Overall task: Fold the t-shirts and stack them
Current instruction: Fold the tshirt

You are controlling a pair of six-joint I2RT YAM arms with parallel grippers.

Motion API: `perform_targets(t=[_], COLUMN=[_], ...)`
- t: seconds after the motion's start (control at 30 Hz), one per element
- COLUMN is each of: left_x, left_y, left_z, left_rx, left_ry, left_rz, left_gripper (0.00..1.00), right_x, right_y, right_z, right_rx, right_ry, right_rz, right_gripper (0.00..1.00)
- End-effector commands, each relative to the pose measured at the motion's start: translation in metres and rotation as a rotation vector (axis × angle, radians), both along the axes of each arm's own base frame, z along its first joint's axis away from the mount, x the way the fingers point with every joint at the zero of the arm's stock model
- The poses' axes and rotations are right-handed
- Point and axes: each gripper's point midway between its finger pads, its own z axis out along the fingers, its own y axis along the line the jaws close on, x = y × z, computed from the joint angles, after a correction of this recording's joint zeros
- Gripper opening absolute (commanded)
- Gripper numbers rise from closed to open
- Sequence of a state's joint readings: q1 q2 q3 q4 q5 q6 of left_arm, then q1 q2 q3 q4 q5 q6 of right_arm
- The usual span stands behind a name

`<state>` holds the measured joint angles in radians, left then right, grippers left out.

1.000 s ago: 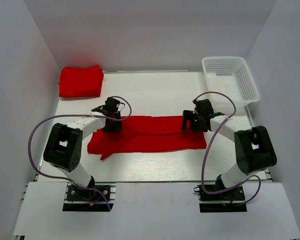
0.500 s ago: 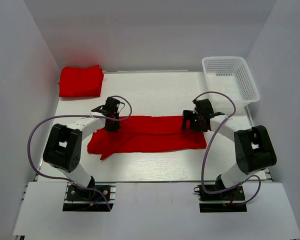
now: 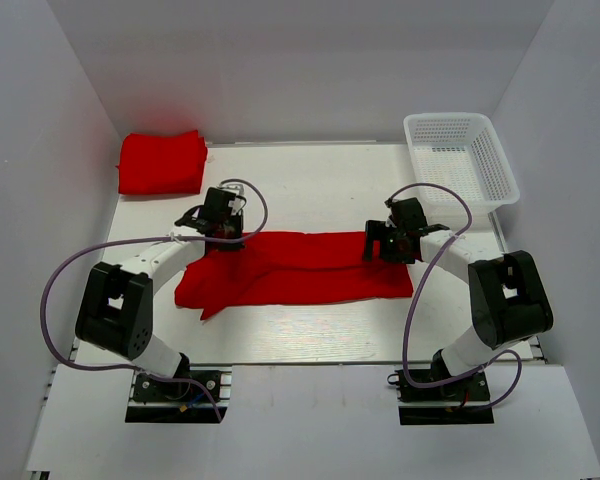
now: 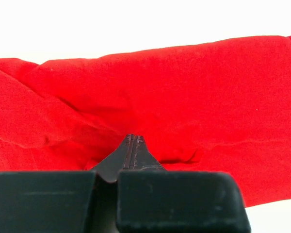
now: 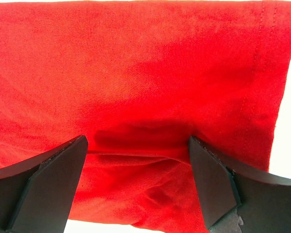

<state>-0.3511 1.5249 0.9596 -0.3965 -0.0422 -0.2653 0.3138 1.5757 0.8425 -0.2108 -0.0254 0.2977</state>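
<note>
At the shirt's (image 3: 310, 268) far edge, your left gripper (image 4: 132, 141) is shut above the cloth; your right gripper (image 5: 136, 145) gapes wide. Lifting now wouldn't raise it.

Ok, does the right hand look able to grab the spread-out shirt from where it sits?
Probably yes. The right hand is open low over the spread t-shirt, with a ridge of cloth between its fingers, and nothing else lies in the way.

The t-shirt (image 3: 310, 265) is matt knit cloth; the basket (image 3: 458, 160) is white plastic mesh.
</note>
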Motion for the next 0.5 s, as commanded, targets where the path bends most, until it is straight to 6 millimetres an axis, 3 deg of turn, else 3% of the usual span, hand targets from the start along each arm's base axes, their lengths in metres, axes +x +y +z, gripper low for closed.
perform_targets(t=[0.0,0.03,0.07,0.1,0.13,0.17,0.37,0.47], left_x=[0.005,0.003,-0.008,-0.01,-0.014,-0.018,-0.044,-0.043], left_y=[0.001,0.001,0.012,0.017,0.021,0.021,0.029,0.025], left_z=[0.018,0.019,0.011,0.013,0.011,0.009,-0.01,-0.014], left_rx=[0.004,-0.001,0.019,0.037,0.053,0.068,0.065,0.043], left_ry=[-0.033,-0.018,0.041,0.051,0.069,0.082,0.142,0.135], left_rz=[0.024,0.038,0.073,0.103,0.121,0.127,0.143,0.133], left_gripper=[0.0,0.0,0.18,0.73,0.96,1.0,1.0,1.0], right_x=[-0.026,-0.027,-0.027,-0.027,-0.028,-0.028,-0.03,-0.032], right_y=[-0.012,-0.012,-0.013,-0.012,-0.012,-0.012,-0.012,-0.013], right_z=[-0.028,-0.028,-0.029,-0.029,-0.028,-0.029,-0.031,-0.033], right_rx=[-0.055,-0.058,-0.059,-0.057,-0.056,-0.059,-0.058,-0.06], right_ry=[0.134,0.133,0.136,0.137,0.138,0.141,0.152,0.159], right_rz=[-0.006,-0.001,-0.003,-0.002,-0.001,0.002,0.009,0.011], right_gripper=[0.9,0.9,0.9,0.9,0.9,0.9,0.9,0.9])
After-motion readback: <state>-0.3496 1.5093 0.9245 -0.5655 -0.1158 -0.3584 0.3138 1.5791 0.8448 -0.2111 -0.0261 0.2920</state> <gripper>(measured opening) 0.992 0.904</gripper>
